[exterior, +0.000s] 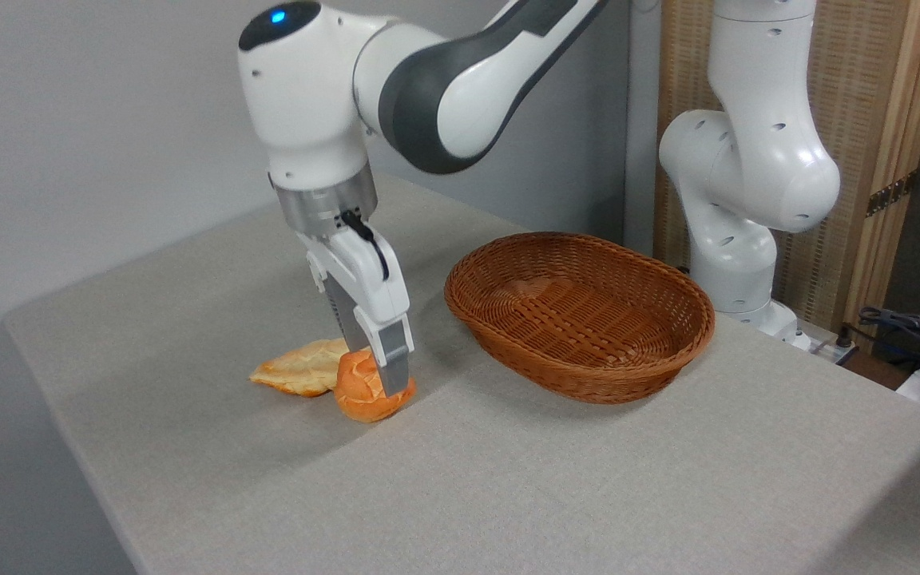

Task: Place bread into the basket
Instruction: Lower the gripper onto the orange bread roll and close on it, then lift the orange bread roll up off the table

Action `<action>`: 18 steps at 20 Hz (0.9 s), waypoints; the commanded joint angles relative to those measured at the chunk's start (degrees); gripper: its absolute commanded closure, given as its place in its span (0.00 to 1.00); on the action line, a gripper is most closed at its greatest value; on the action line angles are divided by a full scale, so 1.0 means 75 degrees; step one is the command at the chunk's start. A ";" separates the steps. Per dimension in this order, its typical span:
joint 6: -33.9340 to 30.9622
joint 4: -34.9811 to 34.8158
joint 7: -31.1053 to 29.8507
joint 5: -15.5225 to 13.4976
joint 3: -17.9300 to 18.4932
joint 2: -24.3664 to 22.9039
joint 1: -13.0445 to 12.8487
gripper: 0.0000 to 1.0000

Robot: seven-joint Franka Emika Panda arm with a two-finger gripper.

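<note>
**Claw at the bun, basket waiting to the right**

Arm reaches in from upper right, wrist pointing straight down over the left-centre of the table [508, 479]. Claw [384, 382] sits at the bun [364, 391], w/ the near grey finger [394, 363] laid against the bun's right side, tip still several cm above the cloth. The other finger's tip is hidden behind the bun, so can't tell for sure whether the bun is pinched or the fingers just bracket it.

Bun: small, round, orange-brown, creased top. It rests on the grey tablecloth, tilted a bit toward the camera. Not in the basket.

Just left of it, touching or overlapping at the edge, lies a flatter pale golden bread [300, 367], leaf-shaped, flat on the cloth.

Basket [652, 351]: oval brown wicker, low sides, upright, to the right of the bun & a little further back, clearly apart from it. Nothing seen inside, only the weave.

Arm's white base stands behind the basket at the table's far right edge. Cables & some gear at far right, off the table.
</note>
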 commanded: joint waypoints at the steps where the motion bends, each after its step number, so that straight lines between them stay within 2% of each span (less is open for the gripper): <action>1: 0.0374 0.0000 0.0142 0.0016 0.0041 0.0373 -0.0020 0.00; 8: 0.0492 0.0012 0.0294 0.0016 0.0041 0.0678 -0.0031 0.00; 9: 0.0480 0.0012 0.0387 0.0016 0.0041 0.0678 -0.0031 0.07; 11: 0.0492 0.0035 0.0493 0.0016 0.0041 0.0667 -0.0031 0.41; 12: 0.0492 0.0035 0.0494 0.0016 0.0041 0.0667 -0.0031 0.51; 14: 0.0492 0.0059 0.0494 0.0016 0.0053 0.0655 -0.0031 0.55; 18: 0.0492 0.0071 0.0494 0.0016 0.0053 0.0655 -0.0031 0.55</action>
